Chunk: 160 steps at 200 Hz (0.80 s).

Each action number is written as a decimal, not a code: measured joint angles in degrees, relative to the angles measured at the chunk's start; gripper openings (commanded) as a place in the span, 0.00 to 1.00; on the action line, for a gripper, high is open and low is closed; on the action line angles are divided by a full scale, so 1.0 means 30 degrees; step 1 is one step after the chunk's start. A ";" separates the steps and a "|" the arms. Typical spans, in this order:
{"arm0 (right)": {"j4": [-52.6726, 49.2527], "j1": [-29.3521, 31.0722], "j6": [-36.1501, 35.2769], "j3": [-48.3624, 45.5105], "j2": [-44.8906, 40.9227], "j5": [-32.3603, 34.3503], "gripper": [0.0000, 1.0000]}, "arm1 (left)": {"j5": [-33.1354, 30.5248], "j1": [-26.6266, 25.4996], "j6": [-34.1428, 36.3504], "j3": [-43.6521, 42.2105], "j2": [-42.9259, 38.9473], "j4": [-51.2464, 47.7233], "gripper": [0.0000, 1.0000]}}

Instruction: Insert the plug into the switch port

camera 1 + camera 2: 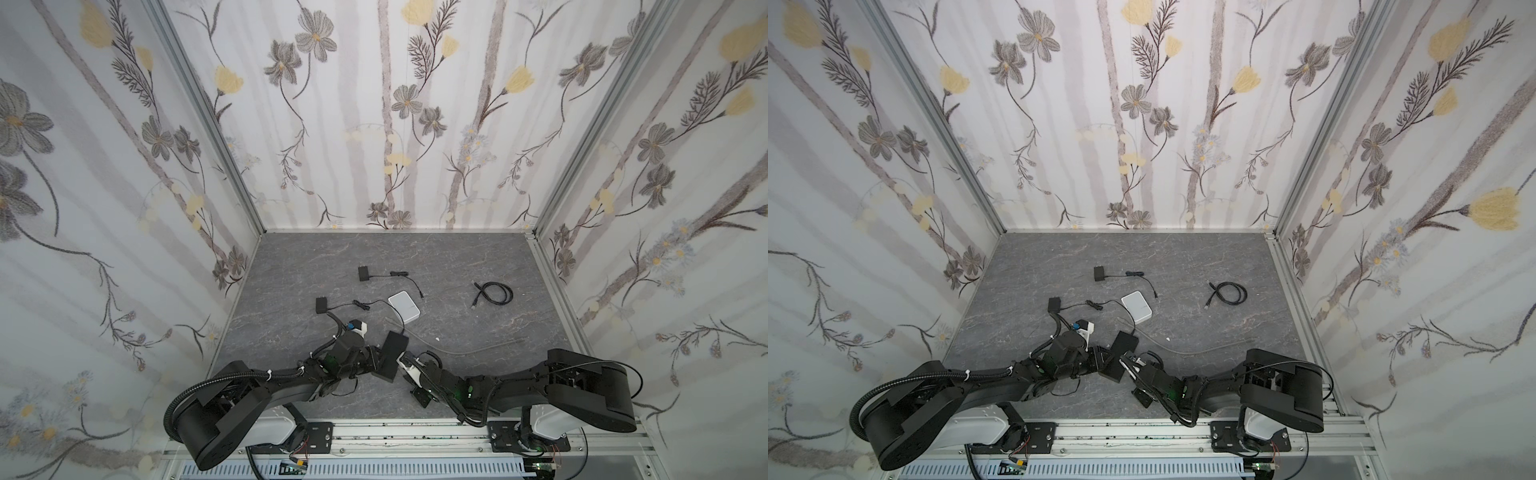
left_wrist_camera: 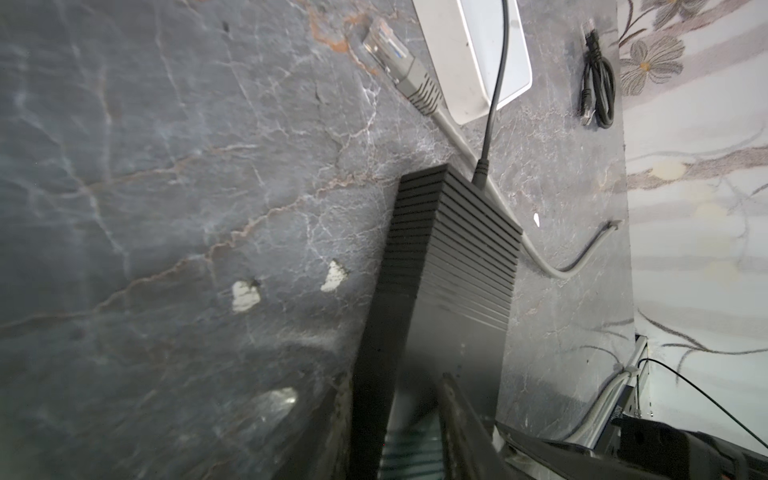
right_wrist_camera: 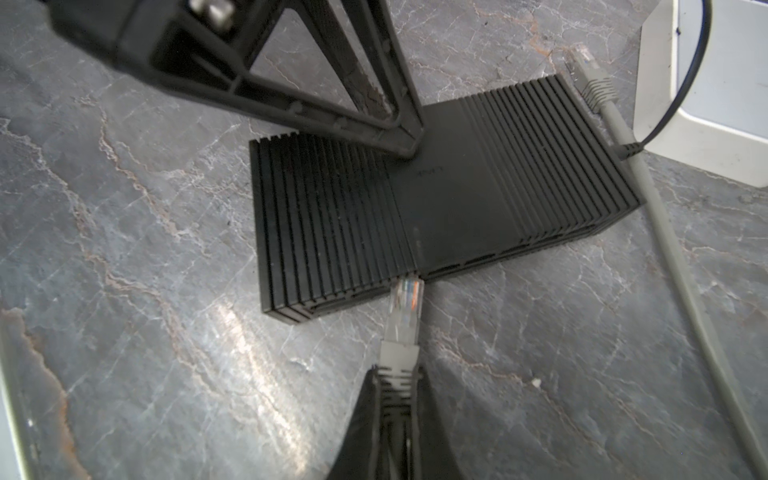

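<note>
While the left gripper (image 2: 397,399) is clamped across the near end of the black switch (image 3: 457,195), with one finger (image 3: 386,108) pressing on its ribbed top, a black power adapter (image 1: 321,305) lies beyond it and to its left on the grey marbled worktop (image 1: 457,257). A second adapter (image 1: 365,274) sits farther out from the same gripper, and its lead ends loose just beside the white box (image 1: 404,307). The thin black lead (image 2: 496,83) of the nearer adapter crosses the white box and enters the switch's far end, straight ahead of the left gripper.

Just right of that gripper, the right gripper (image 3: 398,382) is closed on the grey boot of the plug (image 3: 404,311). The plug points ahead of the right gripper. Its clear tip touches the port face of the switch, and nearly all of its body is outside.

The grey cable (image 1: 469,351) curves over the worktop beyond and to the right of the right gripper. Its other plug (image 3: 588,70) lies against the switch's far corner, beside the white box. Well beyond the right gripper and to its right, a coiled black cable (image 1: 494,293) lies apart from everything else.
</note>
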 measured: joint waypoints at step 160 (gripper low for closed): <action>0.0678 0.0000 -0.0299 -0.0495 -0.0262 -0.1617 0.00 | 0.1683 0.0714 0.0947 0.0568 0.1559 0.0918 0.36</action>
